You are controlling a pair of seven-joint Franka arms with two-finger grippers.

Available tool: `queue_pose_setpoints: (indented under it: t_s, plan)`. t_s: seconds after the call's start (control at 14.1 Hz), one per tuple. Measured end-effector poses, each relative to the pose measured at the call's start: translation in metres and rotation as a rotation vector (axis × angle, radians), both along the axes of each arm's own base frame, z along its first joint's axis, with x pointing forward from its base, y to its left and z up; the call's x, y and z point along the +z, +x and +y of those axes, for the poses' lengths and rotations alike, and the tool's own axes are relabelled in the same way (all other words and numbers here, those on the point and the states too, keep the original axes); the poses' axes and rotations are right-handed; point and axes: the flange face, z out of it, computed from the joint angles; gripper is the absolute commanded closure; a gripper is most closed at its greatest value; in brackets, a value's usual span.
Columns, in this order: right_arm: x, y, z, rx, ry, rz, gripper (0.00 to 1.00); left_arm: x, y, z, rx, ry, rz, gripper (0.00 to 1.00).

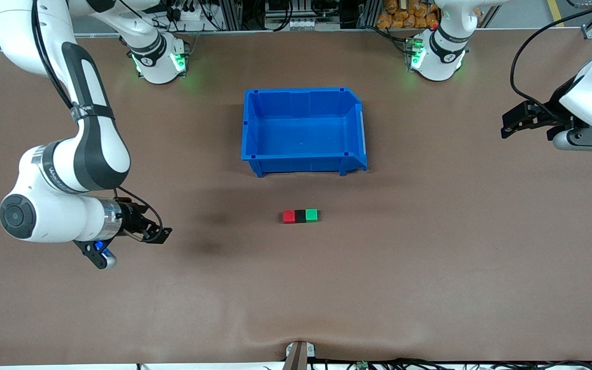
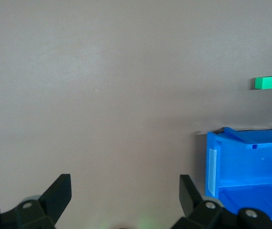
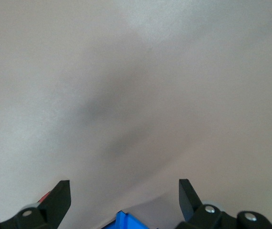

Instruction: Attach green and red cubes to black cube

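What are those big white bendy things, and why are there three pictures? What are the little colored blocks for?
The white things are two robot arms, each with a two-finger pincher called a gripper. The big picture comes from a camera high above the brown table. The two small pictures come from cameras on the arms' wrists, so you see the black fingers at the edge.

On the table sits a blue bin. Nearer the camera lie three little cubes in a row, touching: the red cube, the black cube in the middle, and the green cube.

The right gripper hangs over the table toward its own end. The left gripper hangs over its end. Both are open and hold nothing.
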Motion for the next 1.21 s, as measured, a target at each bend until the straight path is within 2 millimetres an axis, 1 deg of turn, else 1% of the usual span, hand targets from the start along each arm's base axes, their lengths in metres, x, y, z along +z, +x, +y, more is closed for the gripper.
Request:
queue_pose_setpoints:
  t_s: [0.14,0.5,0.78,1.06,1.21]
  plan:
    - [0.005,0.0,-0.002,0.019,0.005,-0.011,0.0,0.0,0.0,0.0,0.001,0.0,0.0,0.0]
    - [0.015,0.002,-0.018,0.065,0.021,-0.04,0.0,0.0,0.0,0.001,0.002,0.0,0.0,0.0]
    - [0.031,0.002,-0.036,0.125,0.038,-0.077,0.0,0.0,0.0,0.002,0.003,0.0,0.0,0.0]
    - [0.043,0.001,-0.045,0.174,0.036,-0.103,0.0,0.0,0.0,0.002,0.003,0.0,0.0,0.0]
    - [0.052,0.0,-0.053,0.208,0.023,-0.117,0.0,0.0,0.0,0.002,0.003,0.0,0.0,0.0]
